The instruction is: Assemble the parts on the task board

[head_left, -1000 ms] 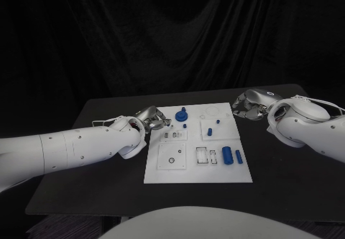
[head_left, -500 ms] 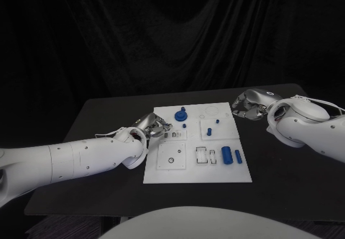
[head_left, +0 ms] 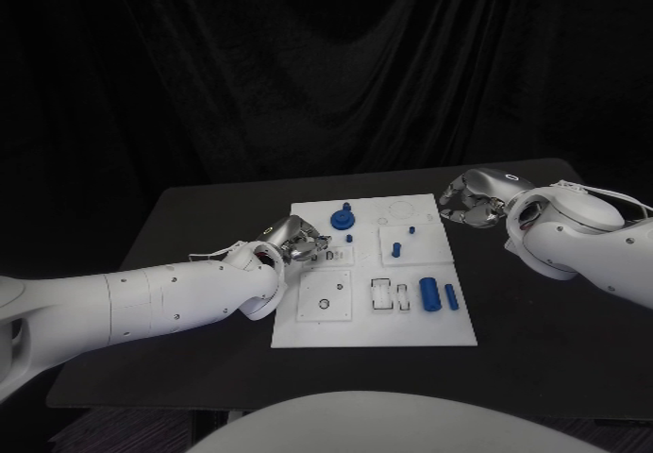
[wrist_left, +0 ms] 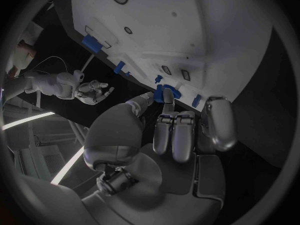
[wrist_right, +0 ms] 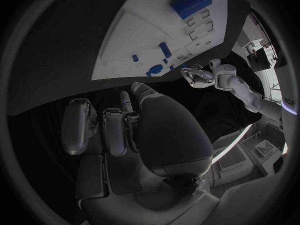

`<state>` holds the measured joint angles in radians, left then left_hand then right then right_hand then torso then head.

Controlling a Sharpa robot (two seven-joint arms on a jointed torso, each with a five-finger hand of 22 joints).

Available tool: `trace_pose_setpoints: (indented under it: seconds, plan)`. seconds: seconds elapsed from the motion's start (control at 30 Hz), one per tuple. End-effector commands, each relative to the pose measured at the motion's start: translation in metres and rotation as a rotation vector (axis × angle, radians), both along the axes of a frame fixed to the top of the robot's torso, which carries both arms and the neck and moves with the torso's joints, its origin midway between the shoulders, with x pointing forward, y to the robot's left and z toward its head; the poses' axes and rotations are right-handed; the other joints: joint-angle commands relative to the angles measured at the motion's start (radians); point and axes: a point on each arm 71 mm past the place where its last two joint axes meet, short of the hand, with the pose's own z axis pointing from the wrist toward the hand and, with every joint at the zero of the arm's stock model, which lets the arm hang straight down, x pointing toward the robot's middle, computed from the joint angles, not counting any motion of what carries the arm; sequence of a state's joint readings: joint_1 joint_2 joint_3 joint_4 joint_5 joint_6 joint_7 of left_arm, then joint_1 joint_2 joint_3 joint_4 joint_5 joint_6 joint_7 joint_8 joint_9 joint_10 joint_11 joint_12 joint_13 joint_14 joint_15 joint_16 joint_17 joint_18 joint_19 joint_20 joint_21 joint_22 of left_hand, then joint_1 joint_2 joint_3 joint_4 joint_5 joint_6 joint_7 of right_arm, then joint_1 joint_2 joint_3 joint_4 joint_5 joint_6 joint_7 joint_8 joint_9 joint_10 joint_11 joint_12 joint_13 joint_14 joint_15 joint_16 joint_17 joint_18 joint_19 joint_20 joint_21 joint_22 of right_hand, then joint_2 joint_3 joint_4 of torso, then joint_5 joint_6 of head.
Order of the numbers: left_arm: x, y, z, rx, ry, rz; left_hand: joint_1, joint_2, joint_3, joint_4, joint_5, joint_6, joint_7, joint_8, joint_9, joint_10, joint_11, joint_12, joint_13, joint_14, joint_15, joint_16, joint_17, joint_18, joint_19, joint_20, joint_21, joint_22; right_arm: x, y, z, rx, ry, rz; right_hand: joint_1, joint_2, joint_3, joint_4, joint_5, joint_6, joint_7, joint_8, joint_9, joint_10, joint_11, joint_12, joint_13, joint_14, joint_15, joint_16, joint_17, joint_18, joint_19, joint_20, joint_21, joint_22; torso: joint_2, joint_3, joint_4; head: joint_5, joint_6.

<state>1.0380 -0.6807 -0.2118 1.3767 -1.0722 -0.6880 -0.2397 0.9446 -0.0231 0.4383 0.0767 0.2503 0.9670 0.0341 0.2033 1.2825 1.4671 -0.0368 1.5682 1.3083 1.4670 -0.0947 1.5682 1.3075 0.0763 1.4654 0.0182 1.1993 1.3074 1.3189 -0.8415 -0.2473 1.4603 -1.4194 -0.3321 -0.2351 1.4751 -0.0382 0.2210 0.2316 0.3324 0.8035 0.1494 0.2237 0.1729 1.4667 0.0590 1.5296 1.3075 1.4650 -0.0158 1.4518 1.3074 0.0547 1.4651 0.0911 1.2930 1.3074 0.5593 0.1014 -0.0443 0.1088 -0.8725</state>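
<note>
I see the left robot hand (head_left: 295, 239) at the task board's (head_left: 375, 330) left edge; right robot hand (head_left: 470, 200) hovers beside its far right corner.

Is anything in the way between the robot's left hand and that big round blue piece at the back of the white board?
Nothing visible is. The left hand hangs at the task board's left edge, and the round blue part stands just beyond its fingers. In the left wrist view only bare white board lies between the fingertips and that part.

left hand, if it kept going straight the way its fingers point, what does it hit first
Probably the white slotted block on the task board; the left hand's fingertips sit just short of it, though depth is unclear.
</note>
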Motion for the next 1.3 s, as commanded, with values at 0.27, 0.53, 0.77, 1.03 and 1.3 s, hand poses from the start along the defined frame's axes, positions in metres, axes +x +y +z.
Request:
trace_pose_setpoints:
  seconds: [0.27, 0.53, 0.77, 1.03, 1.3]
  plan:
    - [0.0, -0.005, -0.009, 0.01, 0.031, -0.004, 0.006, 0.0, -0.007, 0.014, -0.009, 0.005, 0.0, -0.005, -0.003, 0.104, -0.005, 0.003, 0.263, 0.104, -0.004, 0.003, 0.263, -0.002, 0.022, -0.007, 0.003, 0.164, 0.0, -0.001, 0.0, 0.002, -0.007, -0.017, -0.006, -0.005, 0.005, 0.001, 0.006, -0.009, 0.0, -0.005, -0.001, 0.023, 0.003, -0.004, 0.18, 0.046, 0.004, -0.005, 0.026, 0.01, -0.006, 0.003, -0.005, 0.177, 0.0, -0.0014, -0.0001, -0.006, 0.0]
    - [0.003, -0.006, -0.013, 0.013, 0.016, -0.002, 0.006, -0.001, -0.014, 0.022, -0.012, 0.005, 0.0, -0.006, -0.005, 0.104, -0.005, 0.003, 0.263, 0.104, -0.004, 0.003, 0.263, -0.002, 0.022, -0.007, 0.003, 0.164, 0.0, -0.001, 0.0, 0.003, -0.009, -0.016, -0.006, -0.005, 0.005, 0.001, 0.006, -0.009, 0.0, -0.005, -0.001, 0.023, 0.003, -0.004, 0.18, 0.046, 0.004, -0.005, 0.026, 0.01, -0.006, 0.003, -0.005, 0.177, 0.0, -0.0006, 0.0003, -0.008, 0.0]
    - [0.001, -0.009, -0.017, 0.01, 0.016, -0.01, 0.006, -0.001, -0.016, 0.024, -0.013, 0.005, 0.0, -0.006, -0.005, 0.104, -0.005, 0.003, 0.263, 0.104, -0.004, 0.003, 0.263, -0.002, 0.022, -0.007, 0.001, 0.164, 0.0, -0.001, 0.0, 0.002, -0.007, -0.015, -0.009, -0.004, 0.005, 0.002, 0.006, -0.008, 0.0, -0.006, -0.002, 0.023, 0.003, -0.003, 0.181, 0.046, 0.003, -0.005, 0.026, 0.01, -0.007, 0.003, -0.006, 0.177, 0.001, -0.0019, 0.0005, -0.01, 0.0]
    - [-0.003, -0.011, -0.021, 0.007, 0.03, -0.018, 0.007, -0.001, -0.016, 0.025, -0.013, 0.005, 0.0, -0.007, -0.005, 0.104, -0.005, 0.003, 0.263, 0.104, -0.004, 0.003, 0.263, -0.002, 0.022, -0.007, 0.0, 0.163, 0.0, -0.002, 0.0, -0.001, -0.004, -0.018, -0.009, -0.004, 0.005, 0.002, 0.006, -0.008, 0.0, -0.006, -0.002, 0.023, 0.003, -0.003, 0.181, 0.046, 0.003, -0.005, 0.026, 0.01, -0.007, 0.003, -0.006, 0.177, 0.0, -0.0016, 0.0015, -0.009, 0.0]
    - [-0.003, -0.01, -0.024, 0.009, 0.03, -0.018, 0.007, -0.001, -0.017, 0.025, -0.013, 0.004, 0.0, -0.007, -0.006, 0.104, -0.005, 0.003, 0.263, 0.104, -0.004, 0.003, 0.263, -0.002, 0.022, -0.007, 0.0, 0.163, 0.0, -0.001, -0.001, -0.003, -0.001, -0.017, -0.009, -0.005, 0.006, 0.003, 0.006, -0.009, -0.001, -0.006, -0.003, 0.023, 0.003, -0.004, 0.18, 0.046, 0.003, -0.005, 0.027, 0.01, -0.007, 0.002, -0.006, 0.177, 0.0, -0.0017, 0.0011, -0.008, 0.0]
